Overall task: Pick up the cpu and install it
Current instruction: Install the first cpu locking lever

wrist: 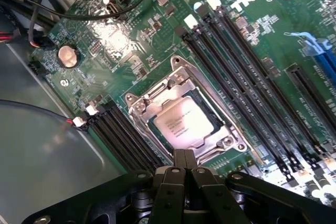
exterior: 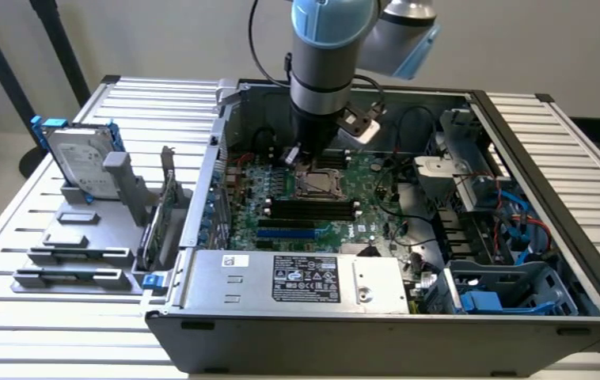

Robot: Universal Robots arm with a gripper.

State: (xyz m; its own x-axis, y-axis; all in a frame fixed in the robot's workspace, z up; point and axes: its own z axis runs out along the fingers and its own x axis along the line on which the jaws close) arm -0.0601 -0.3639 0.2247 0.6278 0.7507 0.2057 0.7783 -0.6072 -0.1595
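The cpu (wrist: 185,123) already sits flat in its silver socket frame (wrist: 137,109) on the green board (wrist: 121,35), in the middle of the open computer case (exterior: 553,237). The gripper (wrist: 184,163) hangs just above it, jaws pressed together, holding nothing.

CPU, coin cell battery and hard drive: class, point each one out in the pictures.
CPU (wrist: 184,121): wrist view, middle of its metal top.
Coin cell battery (wrist: 67,56): wrist view, its round face.
Hard drive (exterior: 81,158): exterior view, its silver face.
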